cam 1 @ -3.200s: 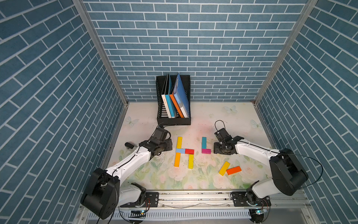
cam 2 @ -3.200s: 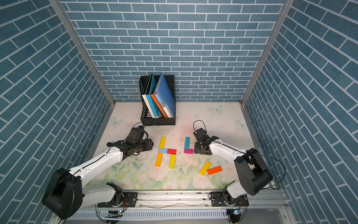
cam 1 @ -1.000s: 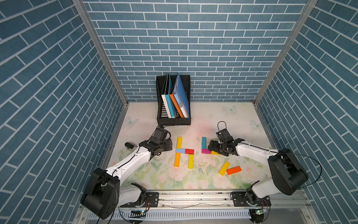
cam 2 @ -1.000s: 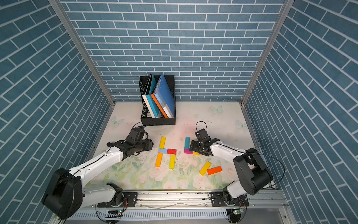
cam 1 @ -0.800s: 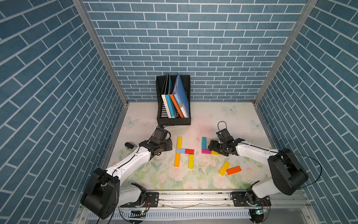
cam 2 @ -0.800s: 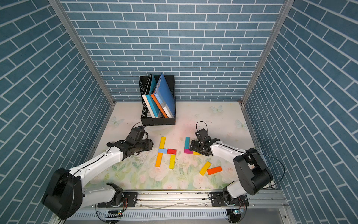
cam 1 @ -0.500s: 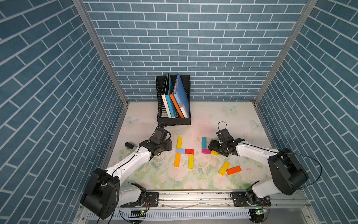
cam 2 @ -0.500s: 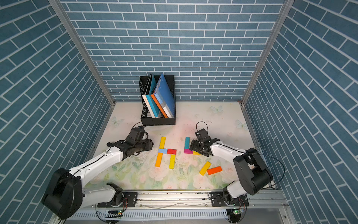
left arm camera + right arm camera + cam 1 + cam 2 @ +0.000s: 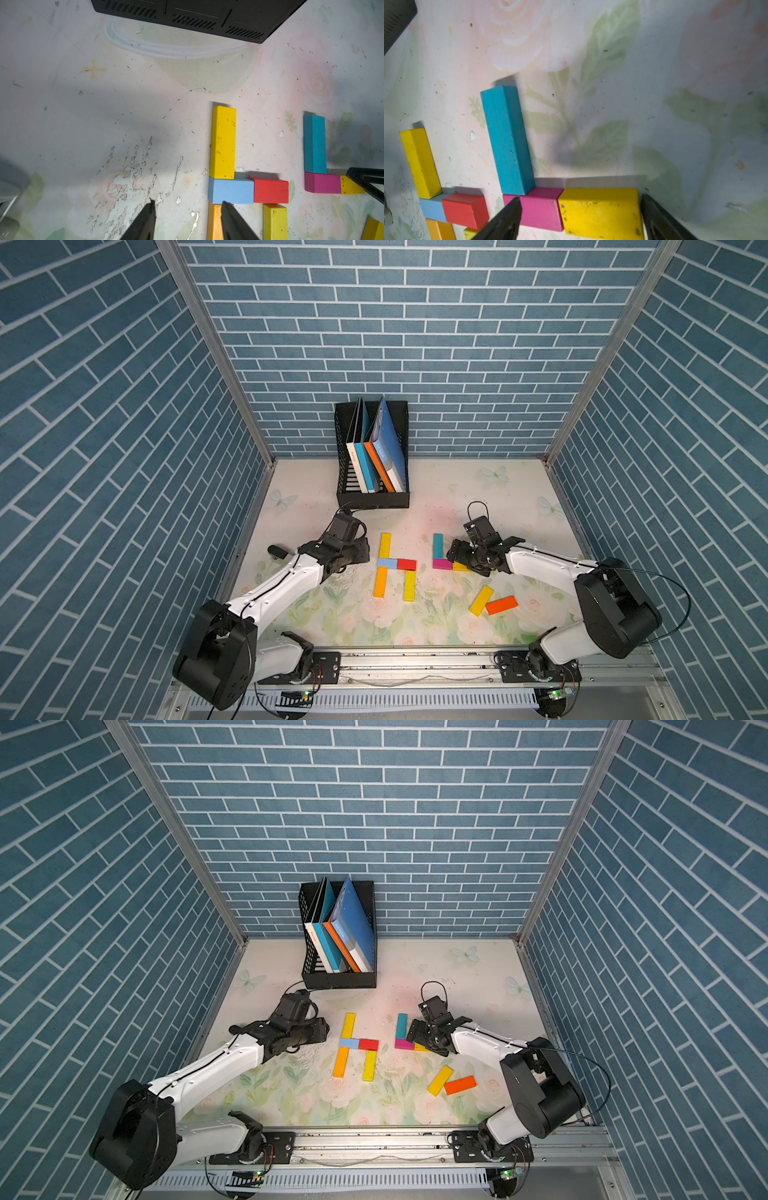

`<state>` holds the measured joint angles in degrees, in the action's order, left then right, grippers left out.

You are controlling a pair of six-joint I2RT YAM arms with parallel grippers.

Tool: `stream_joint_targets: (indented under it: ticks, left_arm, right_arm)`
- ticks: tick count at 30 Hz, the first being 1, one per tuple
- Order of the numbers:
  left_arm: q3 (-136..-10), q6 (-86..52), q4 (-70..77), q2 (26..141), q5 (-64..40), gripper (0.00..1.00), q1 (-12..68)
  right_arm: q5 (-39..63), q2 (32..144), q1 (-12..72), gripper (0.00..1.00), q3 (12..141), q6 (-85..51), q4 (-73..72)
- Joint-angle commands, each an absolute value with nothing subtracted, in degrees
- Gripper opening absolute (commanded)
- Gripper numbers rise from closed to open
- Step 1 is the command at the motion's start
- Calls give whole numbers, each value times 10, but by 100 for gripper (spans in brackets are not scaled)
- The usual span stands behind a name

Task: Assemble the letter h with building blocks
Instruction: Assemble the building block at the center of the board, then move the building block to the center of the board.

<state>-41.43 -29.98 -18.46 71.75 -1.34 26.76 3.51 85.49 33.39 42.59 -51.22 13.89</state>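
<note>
Yellow short block (image 9: 600,212) lies between the released right jaws (spread wide), touching the magenta block (image 9: 539,209); left jaws, parted and empty, hover just beside the letter h (image 9: 392,564).

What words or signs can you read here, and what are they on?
"+": an orange plus mark on the tabletop.
White lettering on the blue book: too blurred to read.
A tiny mark on the white book spine: too small to read.
No writing shows on the building blocks.
</note>
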Motion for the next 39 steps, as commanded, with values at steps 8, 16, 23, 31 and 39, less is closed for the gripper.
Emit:
stream_joint_targets:
  ticks: [8, 16, 23, 31, 39]
  left_arm:
    - [-412, -292, -184, 714, -13, 55, 264]
    - [-411, -293, -182, 715, -18, 55, 265]
    - [-411, -294, -182, 717, -16, 55, 265]
    - [-411, -292, -183, 713, -14, 55, 265]
    - [-411, -292, -183, 712, -18, 55, 265]
  right_arm:
    - [-20, 806, 338, 90, 438, -539, 217]
    - [-69, 721, 380, 84, 417, -574, 344]
    - [-63, 691, 446, 79, 383, -629, 370]
    - [-66, 716, 467, 64, 367, -691, 385]
    - [-84, 749, 466, 64, 357, -691, 389]
